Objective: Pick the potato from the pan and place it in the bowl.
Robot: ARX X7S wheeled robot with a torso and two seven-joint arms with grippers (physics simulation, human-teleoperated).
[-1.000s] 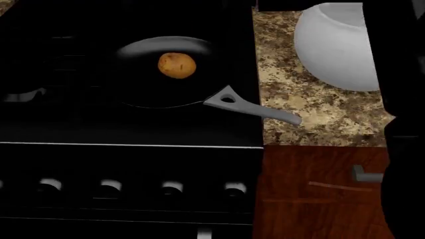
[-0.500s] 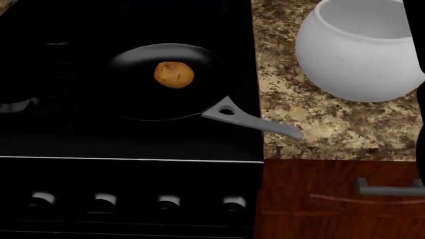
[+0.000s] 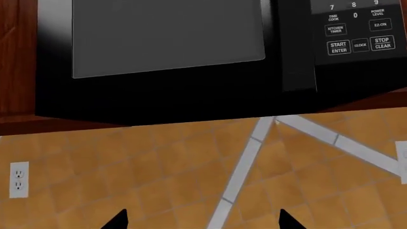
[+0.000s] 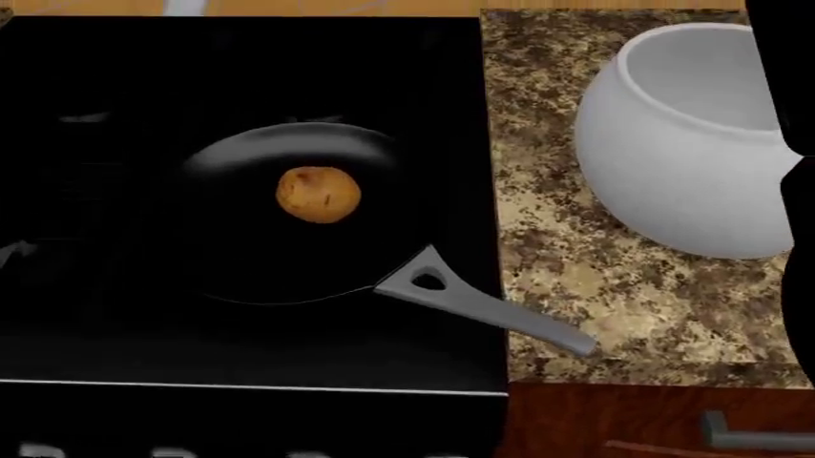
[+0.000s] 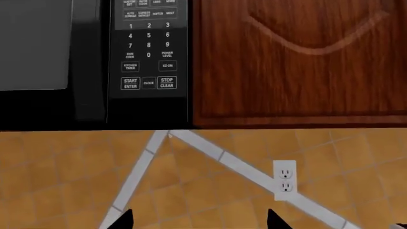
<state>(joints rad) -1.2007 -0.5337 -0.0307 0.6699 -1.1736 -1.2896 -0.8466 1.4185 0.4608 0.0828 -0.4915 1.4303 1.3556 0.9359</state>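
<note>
In the head view the golden-brown potato (image 4: 319, 195) lies near the middle of the black pan (image 4: 255, 260), which sits on the dark stove with its grey handle (image 4: 491, 311) reaching over the granite counter. The white bowl (image 4: 688, 143) stands upright on the counter, right of the pan. Neither gripper shows in the head view. Both wrist views face the back wall, far from the pan. My left gripper (image 3: 202, 222) and my right gripper (image 5: 200, 222) are open, with only the dark fingertips (image 3: 117, 220) showing and nothing between them.
A black microwave (image 3: 165, 52) hangs above the orange tiled wall (image 5: 210, 191), beside a wooden cabinet door (image 5: 299, 57). Wall outlets (image 5: 284, 180) show. A dark part of my right arm (image 4: 787, 76) covers the bowl's right side. A drawer handle (image 4: 751, 439) sits below the granite counter (image 4: 574, 286).
The head view has shifted, so the pan, potato and bowl sit lower in the picture and the stove knobs have dropped almost out of sight. The potato stays in the pan.
</note>
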